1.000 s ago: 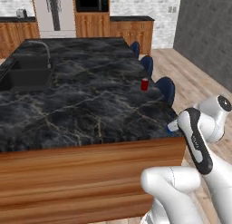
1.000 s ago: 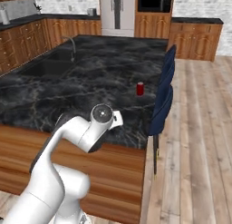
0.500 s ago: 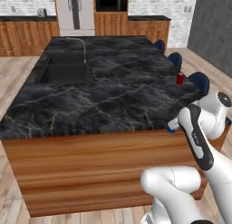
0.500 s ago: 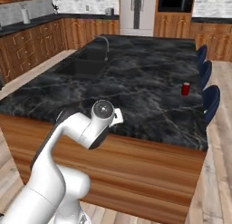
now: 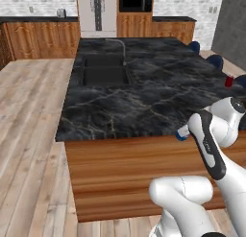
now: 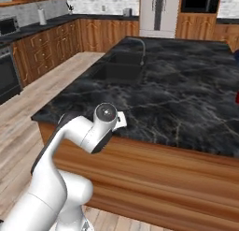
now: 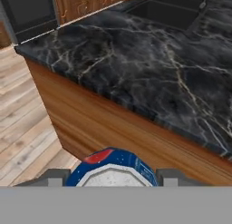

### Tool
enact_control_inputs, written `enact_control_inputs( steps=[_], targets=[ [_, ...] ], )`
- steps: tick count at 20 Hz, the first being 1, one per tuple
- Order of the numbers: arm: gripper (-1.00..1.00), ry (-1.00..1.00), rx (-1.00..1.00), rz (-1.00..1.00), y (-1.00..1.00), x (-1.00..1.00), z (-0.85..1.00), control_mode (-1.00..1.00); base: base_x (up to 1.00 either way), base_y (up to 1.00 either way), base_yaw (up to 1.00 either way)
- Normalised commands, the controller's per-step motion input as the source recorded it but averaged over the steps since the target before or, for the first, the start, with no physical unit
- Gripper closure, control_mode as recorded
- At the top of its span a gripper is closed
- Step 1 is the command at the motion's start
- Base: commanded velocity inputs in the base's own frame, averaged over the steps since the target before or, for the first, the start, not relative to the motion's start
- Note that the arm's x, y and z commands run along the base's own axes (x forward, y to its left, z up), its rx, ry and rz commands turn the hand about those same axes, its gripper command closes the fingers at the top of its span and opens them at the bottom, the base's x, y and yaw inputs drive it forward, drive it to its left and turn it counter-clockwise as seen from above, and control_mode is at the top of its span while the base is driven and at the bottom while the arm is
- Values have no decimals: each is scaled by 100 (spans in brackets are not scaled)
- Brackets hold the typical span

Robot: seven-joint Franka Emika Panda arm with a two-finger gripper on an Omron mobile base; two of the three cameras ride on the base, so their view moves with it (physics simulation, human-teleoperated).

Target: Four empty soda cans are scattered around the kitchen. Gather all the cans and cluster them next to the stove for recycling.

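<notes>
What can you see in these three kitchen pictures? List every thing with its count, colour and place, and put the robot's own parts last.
Blue soda can: one, blue and white with a silver top, between the gripper's fingers.
Red soda can: one, red, on the island counter's far right edge.
Island counter: one, black marble top on a wooden base, centre of the room.
Sink: one, dark, set in the island, with a faucet beside it.
Stools: blue, along the island's right side.
Refrigerator: one, silver, back wall.
Microwave: one, black, built in right of the refrigerator.
Gripper: one, dark fingertips, shut on the blue can.
Arm: one, white.
</notes>
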Motion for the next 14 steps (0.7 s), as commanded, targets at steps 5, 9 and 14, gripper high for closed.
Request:
enact_control_inputs(
  steps=[5, 9, 14],
  targets=[
    [100, 0, 0, 0, 0, 0, 0, 100, -25, 100, 0],
    [100, 0, 0, 0, 0, 0, 0, 100, -25, 100, 1],
    [100, 0, 0, 0, 0, 0, 0, 100, -23, 100, 1]
  ],
)
